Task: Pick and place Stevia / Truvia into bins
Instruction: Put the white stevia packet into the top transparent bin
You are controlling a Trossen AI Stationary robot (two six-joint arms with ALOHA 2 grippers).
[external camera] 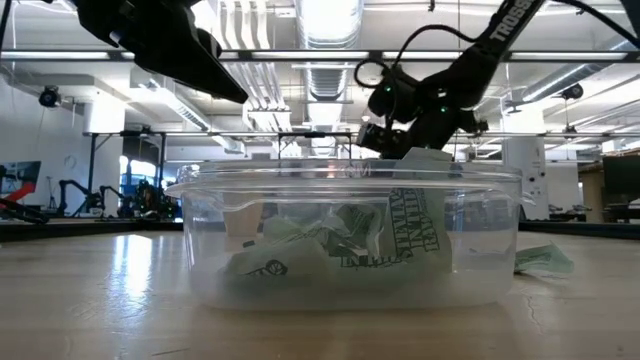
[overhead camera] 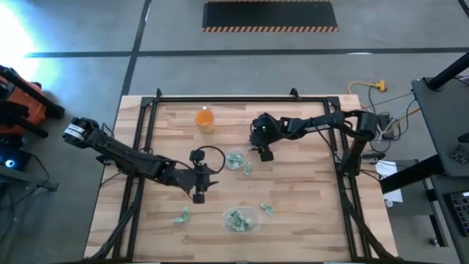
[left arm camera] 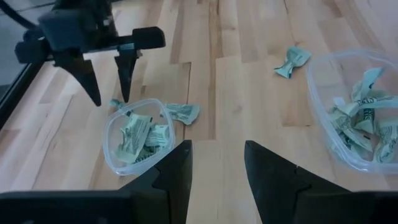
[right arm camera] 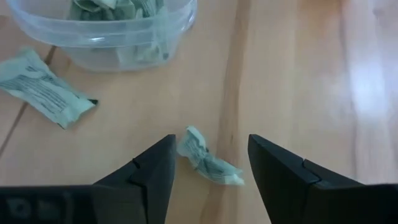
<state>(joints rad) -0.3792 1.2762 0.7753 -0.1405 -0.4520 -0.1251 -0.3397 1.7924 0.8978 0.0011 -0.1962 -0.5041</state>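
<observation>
Beside the small round cup (overhead camera: 234, 158), the right gripper (right arm camera: 210, 163) hangs with fingers spread over a crumpled sachet (right arm camera: 208, 163); the left gripper (left arm camera: 216, 163) hovers, fingers apart, empty.

An industrial lab: exposed ceiling ducts (external camera: 320, 75), concrete floor (overhead camera: 88, 73), hazard-striped mat (overhead camera: 270, 16).

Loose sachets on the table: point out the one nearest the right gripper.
The crumpled sachet lying between the open right gripper fingers; the flatter one lies farther off, beside the round cup.
</observation>
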